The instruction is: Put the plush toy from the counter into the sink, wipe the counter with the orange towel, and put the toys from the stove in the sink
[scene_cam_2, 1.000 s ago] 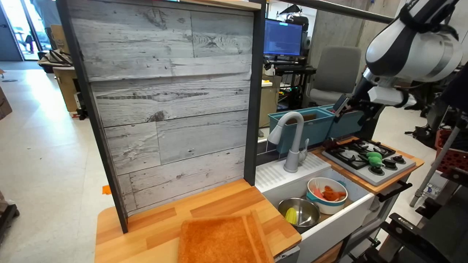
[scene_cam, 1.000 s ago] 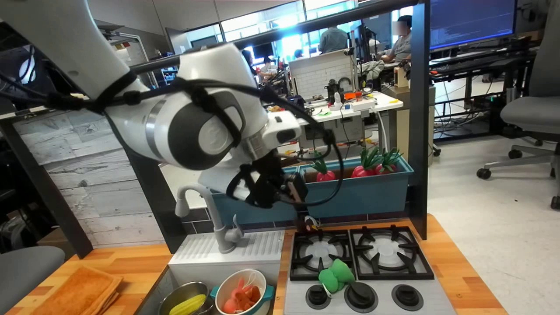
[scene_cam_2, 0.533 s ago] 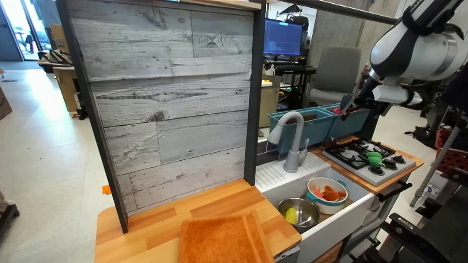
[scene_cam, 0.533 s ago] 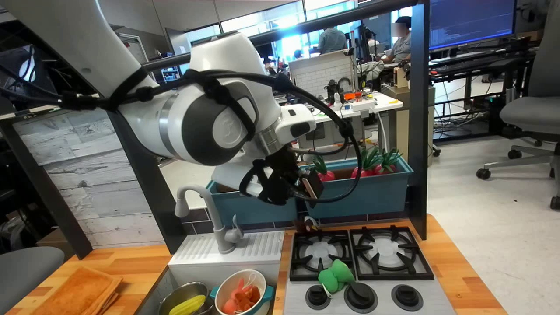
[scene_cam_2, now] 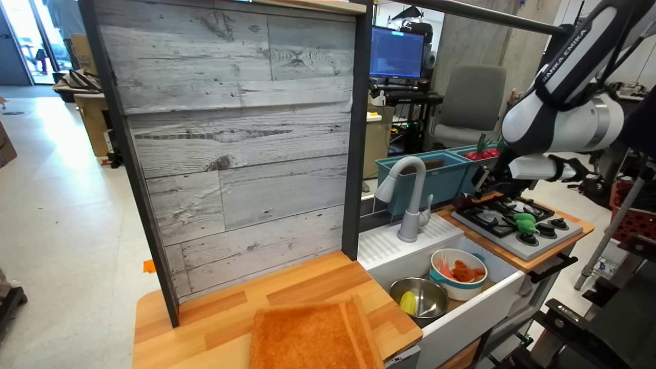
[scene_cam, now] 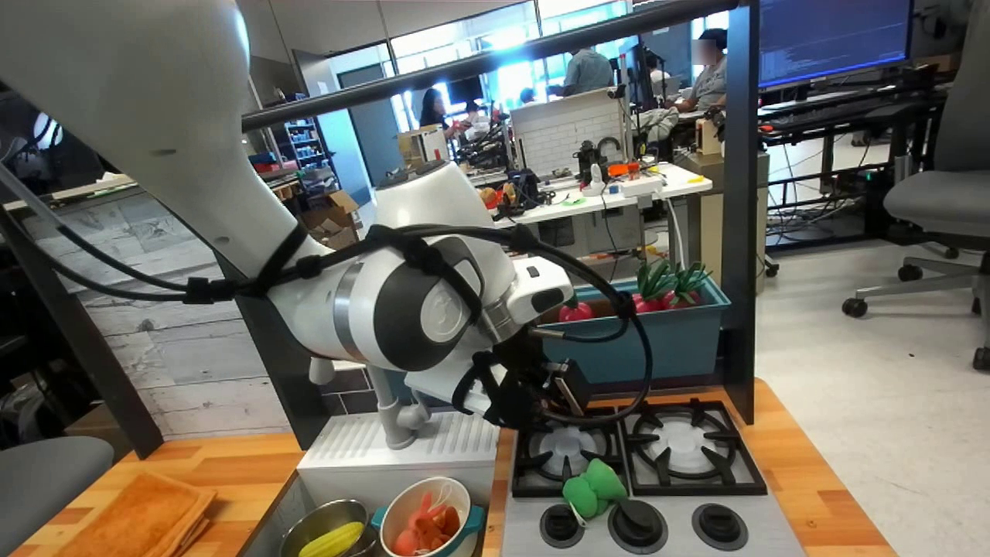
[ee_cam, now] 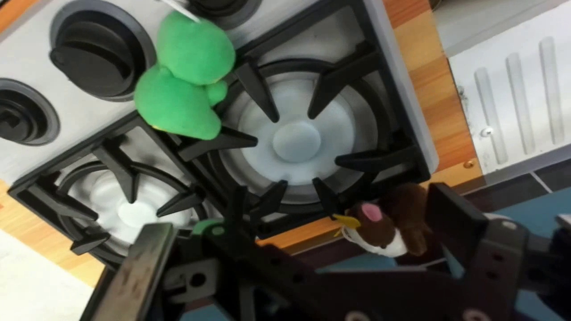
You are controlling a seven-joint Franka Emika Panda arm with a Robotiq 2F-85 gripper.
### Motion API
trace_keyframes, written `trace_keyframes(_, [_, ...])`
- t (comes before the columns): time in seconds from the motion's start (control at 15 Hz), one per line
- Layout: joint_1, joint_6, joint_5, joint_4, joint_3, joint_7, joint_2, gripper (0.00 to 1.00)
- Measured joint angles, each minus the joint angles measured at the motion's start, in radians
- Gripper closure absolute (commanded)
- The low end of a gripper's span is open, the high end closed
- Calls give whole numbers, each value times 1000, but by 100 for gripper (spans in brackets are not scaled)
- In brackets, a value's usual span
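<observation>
Plush toy (scene_cam: 331, 539), yellow and elongated, lying in a metal bowl (scene_cam: 325, 511) inside the sink (scene_cam: 352, 478), as seen in an exterior view; just beside that bowl, also in the sink, stands a teal-handled white bowl (scene_cam: 461, 495) containing a lumpy red-orange toy (scene_cam: 427, 529). On the stove (scene_cam: 679, 527), the green toy (scene_cam: 595, 489) rests at the front of a black grate (scene_cam: 541, 489), next to the knobs (scene_cam: 638, 524). In an exterior view, the orange towel (scene_cam_2: 311, 335), folded, lies on the wooden worktop (scene_cam_2: 287, 294), on the opposite side of the sink from the stove; the grey faucet (scene_cam_2: 410, 225) rises at the rear of the sink, blue planters (scene_cam_2: 441, 184) stand behind, and the robot arm (scene_cam_2: 558, 123) extends over the back of the stove (both bowls, with their contents, show in both exterior views). In the wrist view, the claw (ee_cam: 297, 209) is released, its two fingers (ee_cam: 134, 272) spread wide apart near the rear of the stove. A brown toy (ee_cam: 377, 229) with white, pink and yellow parts sits just behind the grate, partly covered by one finger; whether claw and toy touch cannot be told. The green toy appears here across the edge of the grate, beside a knob, a white strip at one end.
</observation>
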Motion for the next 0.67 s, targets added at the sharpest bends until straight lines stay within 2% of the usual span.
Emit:
trace_keyframes(0.4, [-15,-1,-10,212,46,-47,137,1])
trace_keyframes(0.53, [-18,-1,-25,256,47,-67,180,26])
trace_keyframes(0.6, [-20,-1,-34,280,47,-72,204,29])
trace_keyframes(0.67, [-21,-1,-41,305,48,-75,228,36])
